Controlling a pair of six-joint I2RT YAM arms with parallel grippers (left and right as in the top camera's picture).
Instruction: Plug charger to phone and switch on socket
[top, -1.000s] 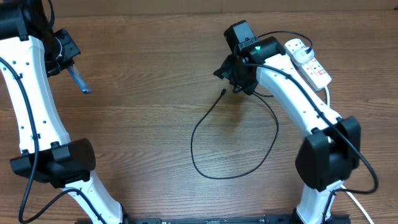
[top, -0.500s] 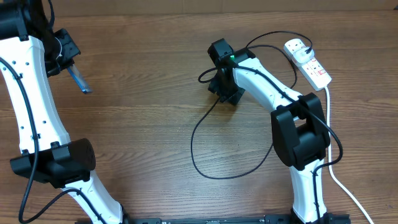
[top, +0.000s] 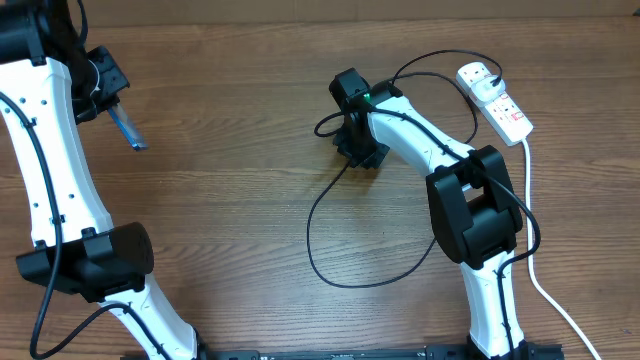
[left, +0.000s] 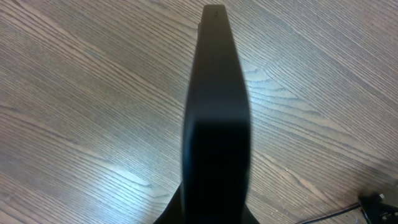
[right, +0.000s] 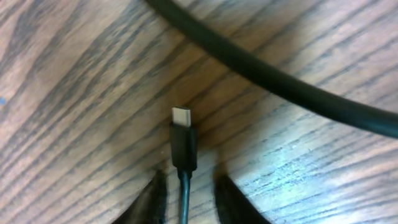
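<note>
Charger (right: 184, 148): small plug tip lies flat on the wooden table (right: 74, 124), mid-table, pointing away from the fingers.
Right gripper (right: 185, 202): jaws narrowly parted, straddling the cable just behind the plug tip, gripping nothing yet.
Handling: likely light and limp, with a stiff little plug; take hold on the moulded plug body, not the cord.
Left gripper (top: 113, 105): clamped on the phone (top: 129, 131), far left.
Socket (top: 497, 100): far right, well apart.

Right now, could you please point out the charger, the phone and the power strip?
charger (right: 184, 146): right wrist view, black sleeve behind the metal tip.
phone (top: 130, 132): overhead view, middle of its blue screen.
power strip (top: 500, 103): overhead view, white body's middle.
</note>
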